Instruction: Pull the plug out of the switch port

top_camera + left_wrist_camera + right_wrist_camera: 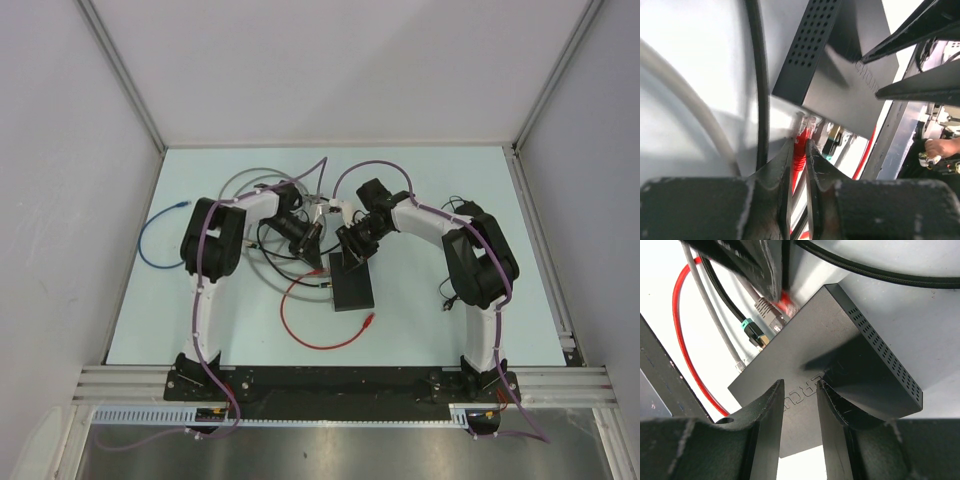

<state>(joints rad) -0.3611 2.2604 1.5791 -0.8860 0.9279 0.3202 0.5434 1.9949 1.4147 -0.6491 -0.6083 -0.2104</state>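
Left gripper (799, 150) fills the foreground of its own view, fingers (784, 167) pinched narrow on the red plug (800, 142), whose tip meets the socket edge of the switch (840, 85); right gripper (799, 400) stands part open, fingers over the switch's top face; the switch lies about mid-worktop (450, 180), nearer the near edge; a grey plug (767, 310) and a teal-collared plug (752, 330) sit beside the red one; the red cable (675, 315) curves away.

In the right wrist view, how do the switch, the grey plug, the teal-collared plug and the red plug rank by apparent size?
Largest to smallest, as seen:
1. switch, by far the largest.
2. grey plug and teal-collared plug: too alike to rank.
3. red plug: only a small patch shows, the rest is covered.
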